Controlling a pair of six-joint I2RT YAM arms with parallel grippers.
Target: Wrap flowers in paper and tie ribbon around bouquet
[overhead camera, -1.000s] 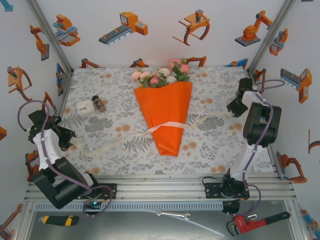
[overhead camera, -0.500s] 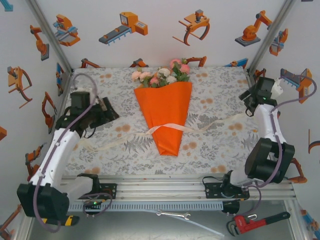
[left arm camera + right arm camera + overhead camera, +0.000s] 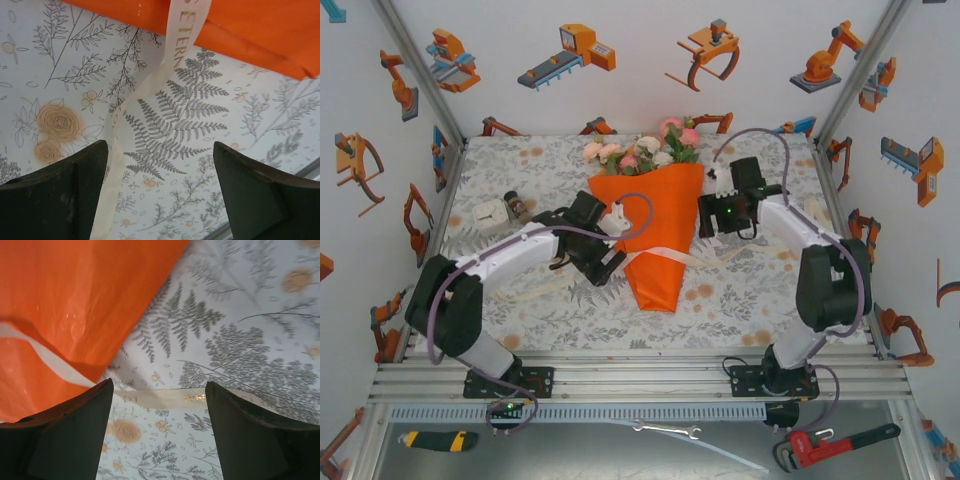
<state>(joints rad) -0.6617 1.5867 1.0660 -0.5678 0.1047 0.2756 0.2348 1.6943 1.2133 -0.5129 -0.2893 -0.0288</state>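
Left claw (image 3: 159, 197) and right claw (image 3: 158, 437) have come inward to the one bouquet (image 3: 655, 210). Both gape wide above the single ribbon (image 3: 119, 165). Stems are hidden.

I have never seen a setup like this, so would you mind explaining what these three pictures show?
Two robot arms are bolted at the near edge of a table, each ending in a two-finger gripper. The wide picture comes from a camera above and behind them; the two close-ups come from wrist cameras. On the patterned cloth lie roses in an orange paper cone, with a cream ribbon across its narrow part. The left gripper and right gripper hang open above the ribbon, holding nothing.
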